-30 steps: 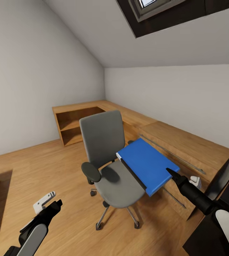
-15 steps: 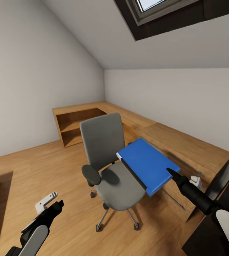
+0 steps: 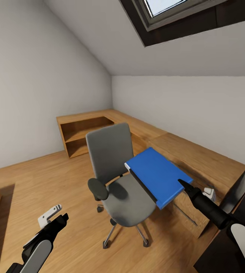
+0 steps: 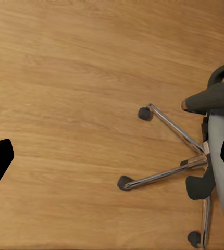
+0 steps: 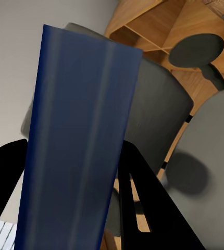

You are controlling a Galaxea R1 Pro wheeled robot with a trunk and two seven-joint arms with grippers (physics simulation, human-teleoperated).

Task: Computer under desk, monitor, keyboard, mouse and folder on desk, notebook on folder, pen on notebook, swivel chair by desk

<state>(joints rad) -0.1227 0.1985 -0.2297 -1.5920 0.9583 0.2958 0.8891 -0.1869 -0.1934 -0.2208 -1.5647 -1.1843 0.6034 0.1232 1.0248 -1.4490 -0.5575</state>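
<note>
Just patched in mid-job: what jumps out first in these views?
The blue folder jumps out, held up above the chair seat with the right gripper shut on its near corner. Behind them, a long wooden unit runs along the wall under a skylight. The left gripper hangs open over bare floor.

Attic room [image 3: 76, 45], skylight [image 3: 164, 9], wooden floor [image 3: 42, 182]
</note>
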